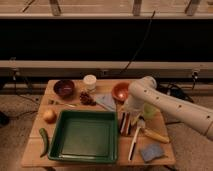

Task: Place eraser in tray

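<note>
The eraser [125,123], a small striped block, lies on the wooden table just right of the tray's right rim. The dark green tray [83,114] sits at the front middle of the table and holds nothing. My gripper [130,112] hangs from the white arm that comes in from the right. It is directly above the eraser's far end, close to it or touching it; I cannot tell which.
Behind the gripper is an orange bowl [120,91]. A green cup [150,111], a yellow item [156,135], a white-handled spoon [133,141] and a blue-grey sponge [151,152] lie to the right. A brown bowl [64,88], white jar [90,81], round fruit [49,116] and green chili [44,141] are on the left.
</note>
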`<state>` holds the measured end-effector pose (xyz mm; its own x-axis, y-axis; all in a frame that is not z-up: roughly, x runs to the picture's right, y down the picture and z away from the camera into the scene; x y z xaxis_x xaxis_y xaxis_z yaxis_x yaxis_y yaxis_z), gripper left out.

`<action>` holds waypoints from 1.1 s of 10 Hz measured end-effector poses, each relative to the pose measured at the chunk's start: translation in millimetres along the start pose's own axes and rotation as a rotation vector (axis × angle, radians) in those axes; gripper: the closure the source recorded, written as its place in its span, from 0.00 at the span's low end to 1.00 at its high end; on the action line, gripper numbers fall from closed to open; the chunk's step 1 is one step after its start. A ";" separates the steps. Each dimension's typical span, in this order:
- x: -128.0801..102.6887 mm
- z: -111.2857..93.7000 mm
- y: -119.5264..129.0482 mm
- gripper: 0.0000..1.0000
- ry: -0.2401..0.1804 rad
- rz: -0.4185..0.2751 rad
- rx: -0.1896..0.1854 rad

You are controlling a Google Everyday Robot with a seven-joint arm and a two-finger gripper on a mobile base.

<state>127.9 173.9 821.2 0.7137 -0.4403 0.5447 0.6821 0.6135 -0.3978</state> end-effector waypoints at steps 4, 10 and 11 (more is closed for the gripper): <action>2.7 18.5 1.8 0.35 0.051 -0.054 -0.050; 2.7 28.0 8.5 0.65 0.093 -0.115 -0.090; 2.2 27.3 8.3 0.77 0.093 -0.120 -0.089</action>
<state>130.8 195.9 839.3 0.6354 -0.5681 0.5231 0.7716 0.4943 -0.4004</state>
